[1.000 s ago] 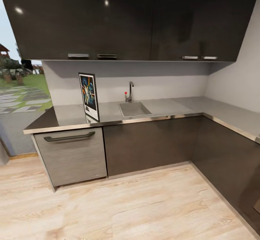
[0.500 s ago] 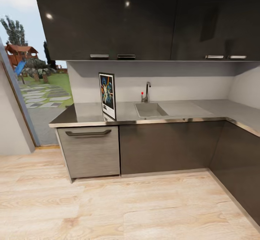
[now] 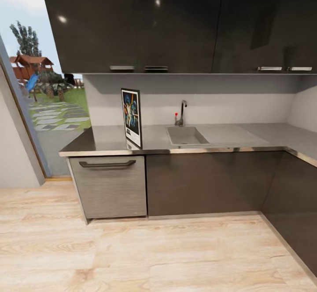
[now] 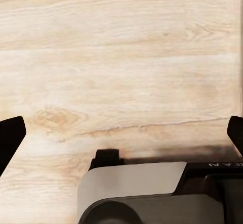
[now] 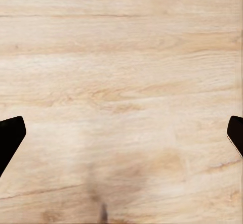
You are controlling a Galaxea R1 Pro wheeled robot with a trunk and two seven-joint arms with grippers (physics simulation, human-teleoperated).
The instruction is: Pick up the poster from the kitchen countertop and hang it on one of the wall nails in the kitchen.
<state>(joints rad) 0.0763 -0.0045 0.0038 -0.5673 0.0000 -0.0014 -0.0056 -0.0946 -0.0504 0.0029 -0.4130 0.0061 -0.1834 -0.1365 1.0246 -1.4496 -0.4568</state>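
Observation:
The poster [image 3: 131, 116] stands upright on the kitchen countertop [image 3: 105, 139], left of the built-in sink basin [image 3: 186, 135], its blue-black artwork turned toward me. The grey wall [image 3: 237, 106] behind the counter is plain; no nail can be made out on it. In the left wrist view my left gripper [image 4: 121, 138] is open, its dark fingertips [image 4: 10, 138] spread wide over pale wood floor, with part of my base [image 4: 131, 193] below. In the right wrist view my right gripper [image 5: 121, 135] is open too, fingertips [image 5: 10, 135] far apart above the floor.
Dark upper cabinets [image 3: 176, 23] hang over the counter. A grey drawer front [image 3: 110, 186] with a dark handle sits under the poster. The counter turns a corner at the right [image 3: 304, 144]. A tall opening [image 3: 48, 107] at the left shows a garden. Wood floor [image 3: 158, 252] lies between me and the cabinets.
The whole head view has swung, so the counter, poster and sink now sit further right and the garden opening shows more; the camera moved, not the things.

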